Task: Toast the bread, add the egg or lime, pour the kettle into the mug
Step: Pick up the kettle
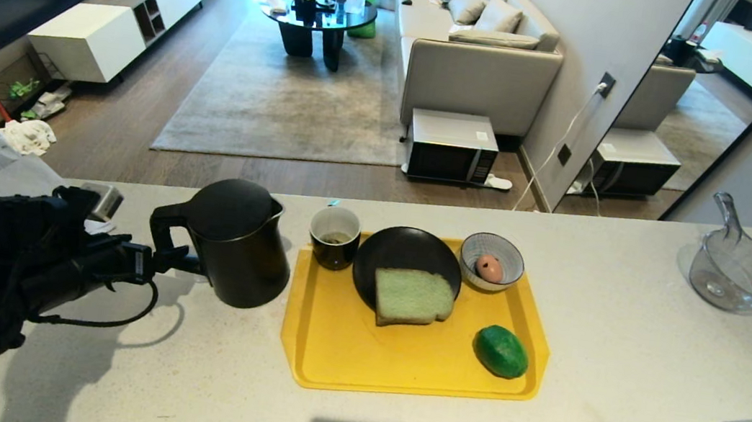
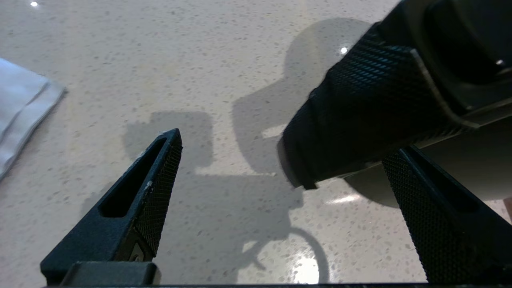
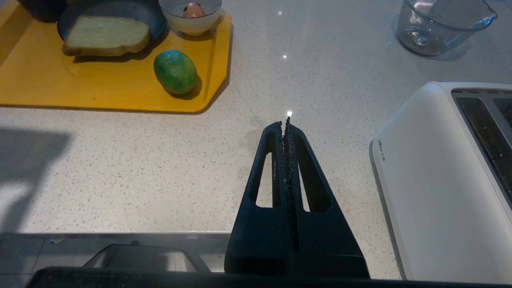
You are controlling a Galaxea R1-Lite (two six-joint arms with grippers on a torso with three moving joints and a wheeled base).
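Matte black and tall, the kettle (image 1: 239, 244) stands left of centre in the head view on the pale speckled table (image 1: 618, 359), just beside the yellow tray (image 1: 399, 366). The left gripper (image 1: 184, 263) reaches in from the lower left, its fingers spread at the loop handle (image 1: 163, 226). On the tray sit the mug (image 1: 335, 236), the bread (image 1: 412, 297) on a black plate (image 1: 407, 248), an egg (image 1: 489, 267) in a patterned bowl (image 1: 512, 254), and the lime (image 1: 501, 351) at the right.

The left wrist view shows the textured handle (image 2: 368, 116) between the wide-open fingers (image 2: 156, 192), one finger just beside it (contact I cannot confirm). The kettle looks rigid and probably heavy if filled; the ribbed handle should grip well, best taken high near the body so it tips less.

In the right wrist view the right gripper (image 3: 287, 120) hangs over bare table at centre, fingers pressed together, with the white toaster (image 3: 440, 180) at the right edge and a clear jug (image 3: 440, 24) at the upper right
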